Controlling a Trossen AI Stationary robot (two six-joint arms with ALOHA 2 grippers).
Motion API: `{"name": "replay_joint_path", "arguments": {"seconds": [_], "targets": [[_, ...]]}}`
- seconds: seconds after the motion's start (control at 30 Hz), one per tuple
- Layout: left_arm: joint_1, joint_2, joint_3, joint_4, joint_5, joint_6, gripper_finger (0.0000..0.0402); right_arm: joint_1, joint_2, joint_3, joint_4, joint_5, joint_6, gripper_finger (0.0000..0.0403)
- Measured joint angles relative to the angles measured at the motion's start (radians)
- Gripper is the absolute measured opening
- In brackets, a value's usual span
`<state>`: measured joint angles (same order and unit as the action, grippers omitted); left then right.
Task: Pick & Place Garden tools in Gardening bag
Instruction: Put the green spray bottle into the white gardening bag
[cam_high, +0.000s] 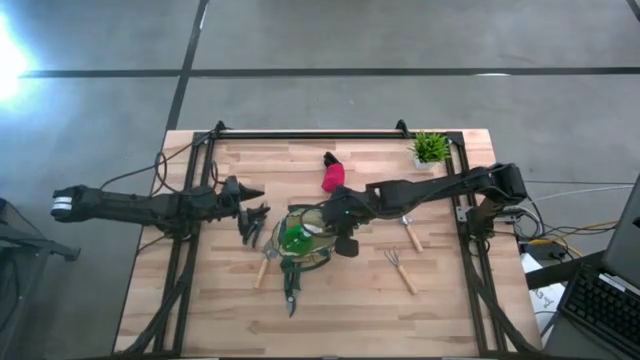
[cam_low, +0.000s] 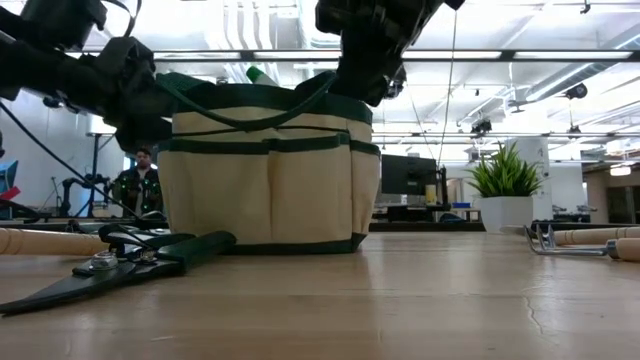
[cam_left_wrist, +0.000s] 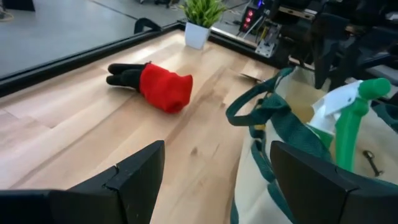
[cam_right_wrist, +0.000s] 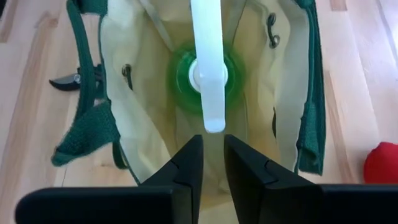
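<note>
The gardening bag (cam_high: 312, 262) stands upright on its base mid-table and also shows in the low view (cam_low: 265, 180). The green spray bottle (cam_right_wrist: 202, 78) stands inside it, white head up. My right gripper (cam_right_wrist: 213, 158) hovers over the bag's mouth, its fingers a narrow gap apart and holding nothing. My left gripper (cam_left_wrist: 214, 174) is wide open and empty, just left of the bag (cam_high: 252, 225). Black pruning shears (cam_high: 290, 290) and a wood-handled tool (cam_high: 264, 270) lie at the bag's near side. The rake (cam_high: 400, 270) lies to its right. The red-and-black piece (cam_high: 332, 177) lies behind it.
A little potted plant (cam_high: 430, 148) stands at the far right corner. A second wood-handled tool (cam_high: 410, 235) lies right of the bag, under my right arm. A dark rail (cam_high: 310, 133) runs along the table's far edge. A person (cam_low: 140, 185) sits in the room behind.
</note>
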<state>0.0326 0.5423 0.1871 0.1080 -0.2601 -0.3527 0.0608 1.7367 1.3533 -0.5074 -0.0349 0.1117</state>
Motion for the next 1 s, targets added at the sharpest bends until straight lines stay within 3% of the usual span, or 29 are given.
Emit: {"name": "replay_joint_path", "arguments": {"seconds": [0.7,1.0], "targets": [[-0.001,0.002,0.0,0.002,0.008,0.004,0.0293,-0.003,0.087,-0.016,0.048,0.0,0.02,0.0009],[0.0,0.003,0.0,0.001,0.009,-0.01,0.0294,-0.002,0.087,-0.016,0.139,-0.074,0.013,0.0008]]}}
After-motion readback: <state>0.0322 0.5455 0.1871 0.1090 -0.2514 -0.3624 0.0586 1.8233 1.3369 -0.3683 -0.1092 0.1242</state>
